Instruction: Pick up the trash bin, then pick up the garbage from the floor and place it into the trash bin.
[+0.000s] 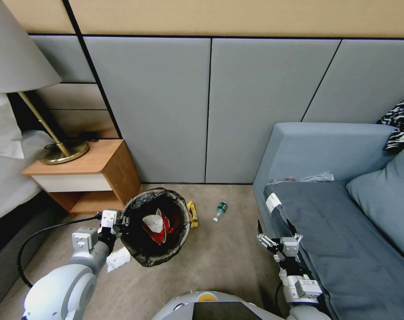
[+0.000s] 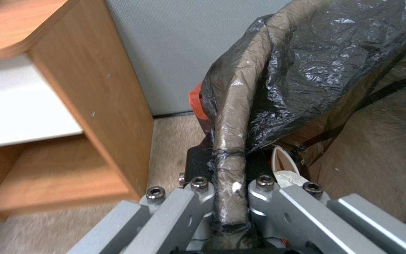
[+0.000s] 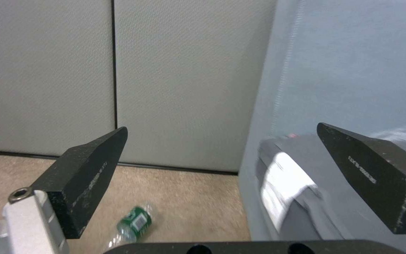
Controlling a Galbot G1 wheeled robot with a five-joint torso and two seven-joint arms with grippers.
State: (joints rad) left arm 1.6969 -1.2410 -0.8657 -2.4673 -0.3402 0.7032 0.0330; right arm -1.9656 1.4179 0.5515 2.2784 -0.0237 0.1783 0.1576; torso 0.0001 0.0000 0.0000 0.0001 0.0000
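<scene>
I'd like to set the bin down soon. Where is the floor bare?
Bare carpet lies between the trash bin and sofa, below the bottle. Crowded: a yellow wrapper beside the bin, white tissue by the left gripper.

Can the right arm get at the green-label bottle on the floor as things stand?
Probably yes. The right gripper is open and empty by the sofa, and bare carpet lies between it and the bottle. The left gripper holds the trash bin off to the side.

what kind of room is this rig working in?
Likely a hotel room or bedroom: a wooden nightstand with a brass lamp, a bed edge beside it, a grey sofa, carpeted floor, padded wall panels.
</scene>
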